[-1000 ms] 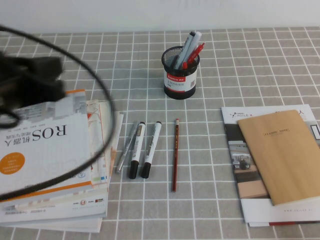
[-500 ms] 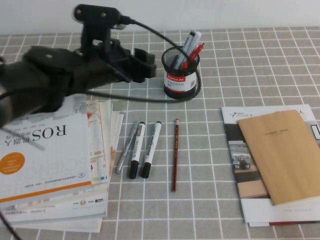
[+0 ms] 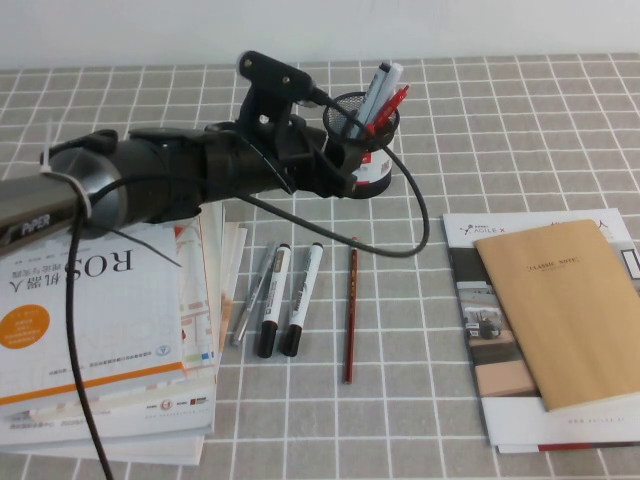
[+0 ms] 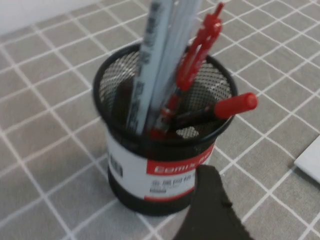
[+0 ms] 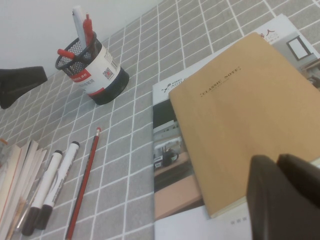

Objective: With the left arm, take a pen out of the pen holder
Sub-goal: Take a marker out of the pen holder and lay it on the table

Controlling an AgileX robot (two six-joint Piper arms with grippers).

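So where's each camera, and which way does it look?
High view: raised on the robot's side, looking down at the table; the left arm shows, left gripper beside the pen holder.
Left wrist view: on the left arm, looking into the pen holder; part of the left gripper shows.
Right wrist view: on the right arm, above the brown notebook, facing the pen holder; the shut right gripper shows.
All three share the pen holder.

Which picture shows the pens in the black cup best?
The left wrist view: the pens fill the picture, grey and red, standing in the mesh pen holder. The high view shows them small, beside the left gripper. The right wrist view shows them far off, beyond the brown notebook near the right gripper.
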